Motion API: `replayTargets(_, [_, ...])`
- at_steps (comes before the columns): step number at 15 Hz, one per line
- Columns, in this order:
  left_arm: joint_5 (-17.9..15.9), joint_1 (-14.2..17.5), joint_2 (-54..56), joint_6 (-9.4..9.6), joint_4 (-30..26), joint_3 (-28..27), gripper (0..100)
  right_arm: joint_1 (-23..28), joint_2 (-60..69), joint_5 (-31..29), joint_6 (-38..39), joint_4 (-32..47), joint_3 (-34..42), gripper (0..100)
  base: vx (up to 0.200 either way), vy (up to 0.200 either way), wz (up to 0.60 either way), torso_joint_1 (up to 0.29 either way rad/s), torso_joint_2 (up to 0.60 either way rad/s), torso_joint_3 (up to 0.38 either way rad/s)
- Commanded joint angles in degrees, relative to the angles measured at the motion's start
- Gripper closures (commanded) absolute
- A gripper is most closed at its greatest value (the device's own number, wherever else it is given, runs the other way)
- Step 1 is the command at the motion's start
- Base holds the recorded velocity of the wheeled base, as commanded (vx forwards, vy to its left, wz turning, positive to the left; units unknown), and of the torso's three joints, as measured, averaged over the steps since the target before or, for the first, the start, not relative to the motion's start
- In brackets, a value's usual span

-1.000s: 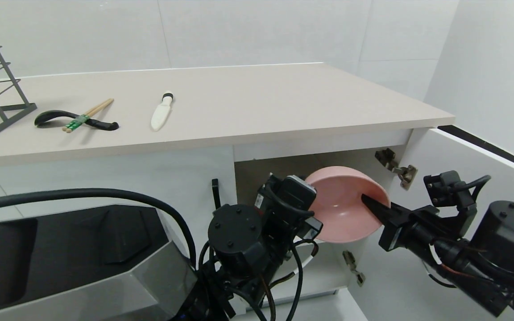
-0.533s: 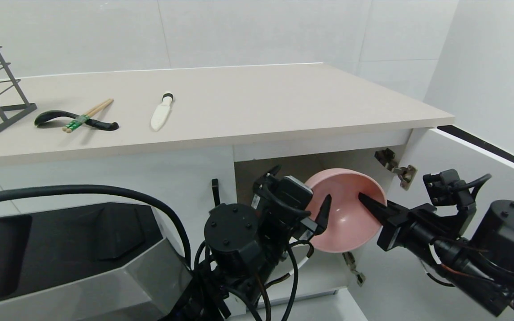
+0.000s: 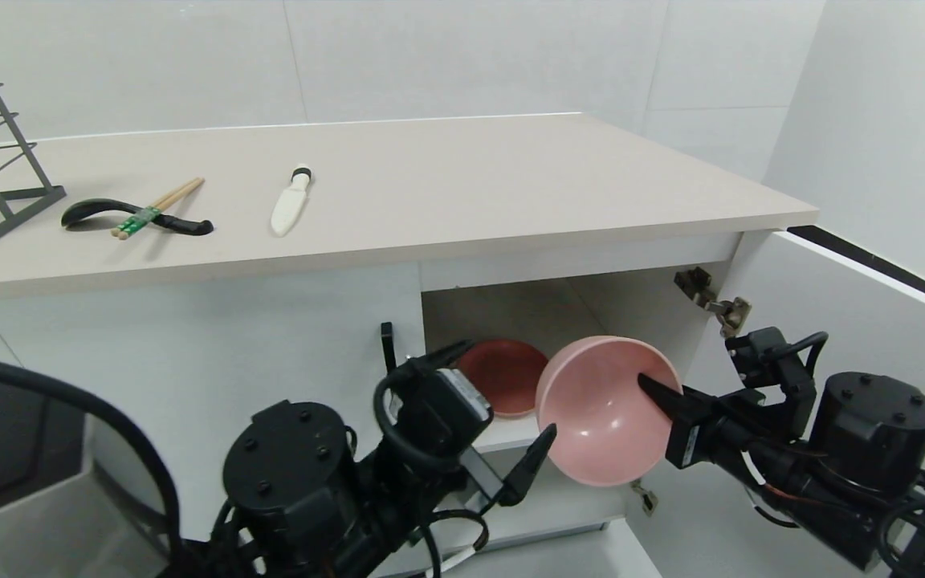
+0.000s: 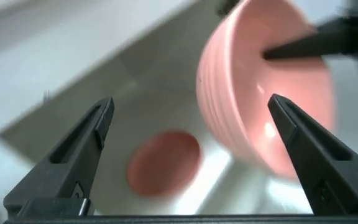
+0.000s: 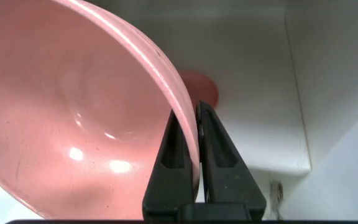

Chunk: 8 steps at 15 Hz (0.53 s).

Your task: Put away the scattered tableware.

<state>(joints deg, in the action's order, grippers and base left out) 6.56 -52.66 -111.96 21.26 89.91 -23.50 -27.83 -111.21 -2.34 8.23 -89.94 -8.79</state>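
The dark rack [image 3: 29, 209] is cut off by the left edge. The red bowl [image 3: 503, 373] in the cupboard [image 3: 631, 301] is partly hidden behind the pink bowl [image 3: 599, 409]. The pink bowl's wall hides one of the fingers of the right gripper [image 3: 645, 384]. In the left wrist view both bowls look blurry.

left tool [image 4: 191, 102] backed off pink bowl [image 3: 603, 409]

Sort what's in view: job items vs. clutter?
Job: pink bowl, gripped at its rim by the right gripper; red bowl on the cabinet shelf; spoon, chopsticks, knife on the counter.
Probably not: wire rack at the counter's left end; open cabinet door.
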Motion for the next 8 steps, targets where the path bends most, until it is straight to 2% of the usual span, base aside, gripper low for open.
replayTargets(1, [-5.7, 4.3, 9.4, -1.57, 0.1, 9.1, 0, 0.0, -3.0, 0.0, -0.1, -0.1, 0.7, 100, 0.0, 0.0, 0.0, 0.0, 0.0, 0.0])
replayTargets(2, [-7.7, 6.1, 11.6, -3.59, 0.1, 12.0, 0, -0.3, -3.0, 0.0, -0.1, -0.1, 1.5, 100, 0.0, 0.0, 0.0, 0.0, 0.0, 0.0])
replayTargets(3, [-10.2, 8.4, 14.5, -6.67, 0.1, 15.7, 0, -0.3, -2.9, 0.0, -0.1, -0.1, 2.2, 100, 0.0, 0.0, 0.0, 0.0, 0.0, 0.0])
replayTargets(4, [-12.8, 10.6, 17.2, -8.96, 0.1, 19.4, 0, -0.3, -2.9, 0.0, -0.1, -0.1, 2.9, 100, 0.0, 0.0, 0.0, 0.0, 0.0, 0.0])
replayTargets(6, [-18.1, 13.9, 22.3, -10.27, -0.1, 23.5, 0, -0.5, -3.0, 0.0, -0.1, -0.1, 4.0, 100, 0.0, 0.0, 0.0, 0.0, 0.0, 0.0])
replayTargets(7, [-18.0, 15.3, 25.4, -11.24, -4.4, 23.5, 0, -1.0, -3.0, 0.0, -0.1, -0.1, 4.2, 100, 0.0, 0.0, 0.0, 0.0, 0.0, 0.0])
replayTargets(8, [-17.9, 16.3, 28.3, -10.89, -9.7, 23.5, 0, -1.5, -3.0, 0.0, -0.1, -0.1, 4.4, 100, 0.0, 0.0, 0.0, 0.0, 0.0, 0.0])
